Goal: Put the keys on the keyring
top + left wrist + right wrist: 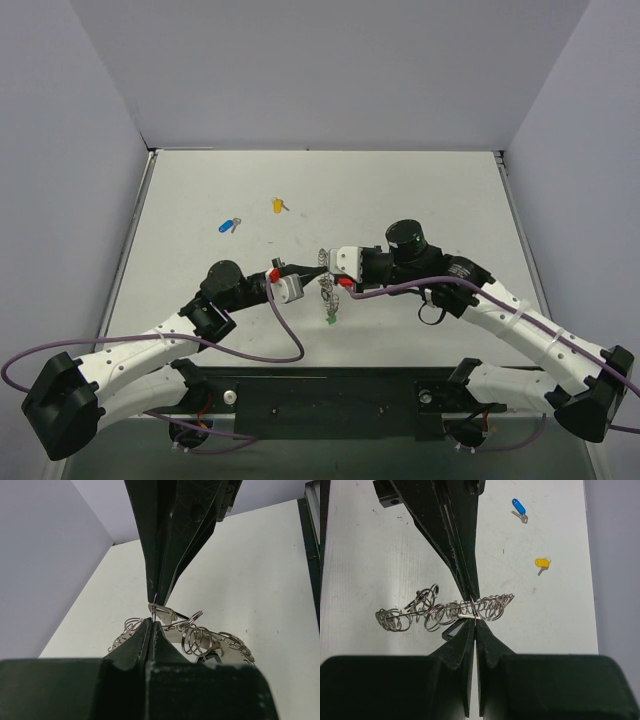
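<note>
A bunch of silver keyrings (327,290) hangs between my two grippers above the table's middle. A green-headed key (329,319) dangles at its lower end. My left gripper (306,272) is shut on one small keyring (154,611), and my right gripper (322,262) is shut on the same ring from the opposite side. In the right wrist view the ring bunch (440,612) stretches left of the right gripper (476,622). The left gripper (151,622) meets the other fingers tip to tip. A blue key (229,225) and a yellow key (279,205) lie loose on the table behind.
The blue key (518,507) and yellow key (541,563) also show in the right wrist view, apart from the grippers. The white table (420,190) is walled on three sides. Purple cables (290,345) trail from both arms.
</note>
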